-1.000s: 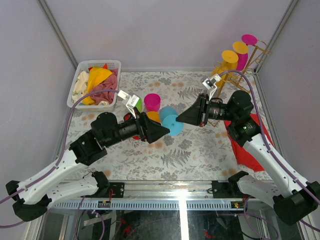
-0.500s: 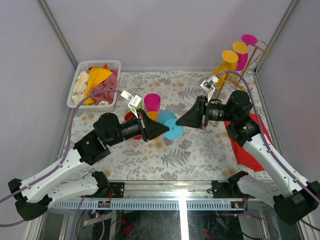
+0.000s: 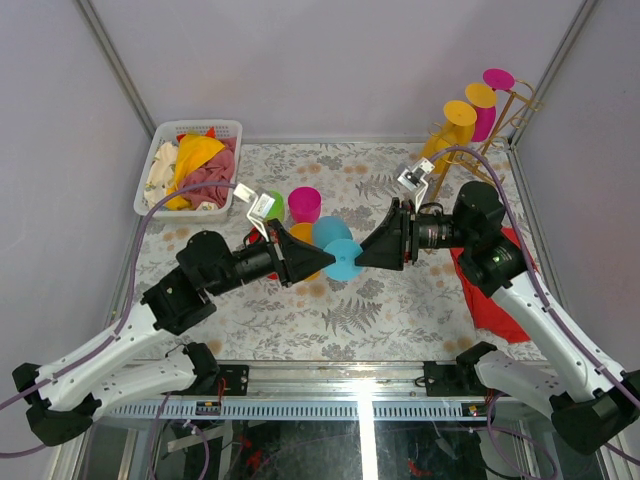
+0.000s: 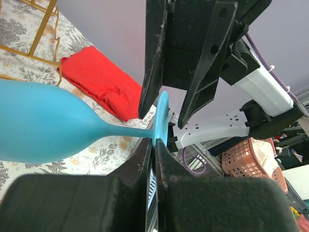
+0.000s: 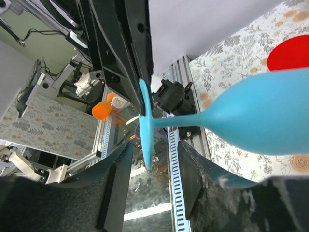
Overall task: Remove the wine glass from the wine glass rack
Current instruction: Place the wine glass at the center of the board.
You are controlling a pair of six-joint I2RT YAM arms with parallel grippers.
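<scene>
The worktop (image 3: pixel 400 300) is a flat board with a pale cover printed with grey ferns and small brown flowers. Near its middle stands a magenta plastic cup (image 3: pixel 305 204). Just left of this cup stands a green plastic cup (image 3: pixel 272 203). Well to the left of the cup and farther back sits a white slatted plastic basket (image 3: pixel 197 124). Far to its right, in the back corner, stands a gold-coloured thin wire rack (image 3: pixel 525 100). To the right of the cup and nearer lies a crumpled red cloth (image 3: pixel 478 300).

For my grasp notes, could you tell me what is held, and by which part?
The left tool pinches the blue wine glass by its foot's edge; the right tool is open.
</scene>
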